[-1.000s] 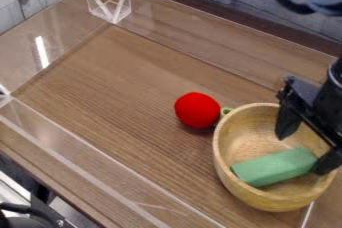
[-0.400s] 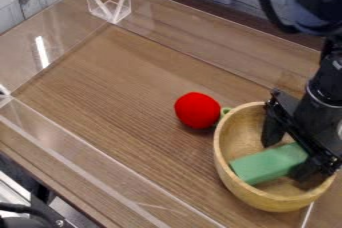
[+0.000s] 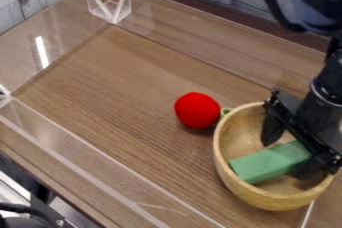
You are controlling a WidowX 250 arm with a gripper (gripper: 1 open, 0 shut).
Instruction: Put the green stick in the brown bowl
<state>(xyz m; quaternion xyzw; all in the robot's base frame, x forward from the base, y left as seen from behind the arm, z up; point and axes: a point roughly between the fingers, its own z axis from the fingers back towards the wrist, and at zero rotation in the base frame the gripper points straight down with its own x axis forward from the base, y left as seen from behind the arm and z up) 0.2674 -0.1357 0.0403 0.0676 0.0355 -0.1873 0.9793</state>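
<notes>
The green stick [image 3: 267, 163] is a flat light-green bar lying tilted inside the brown bowl [image 3: 238, 177], a round tan bowl at the lower right of the table. My gripper [image 3: 299, 144] hangs over the right half of the bowl, its black fingers spread apart, one above the stick near the bowl's middle and one at the stick's right end. The fingers are open and hold nothing. The arm rises up and out at the top right.
A red ball [image 3: 198, 110] with a small green stem lies just left of the bowl. Clear acrylic walls [image 3: 107, 4] fence the wooden table top on the back and left sides.
The gripper came down and left from above the bowl's right rim into the bowl. The stick has shifted slightly and sits more tilted. Little changed in the last half second.
</notes>
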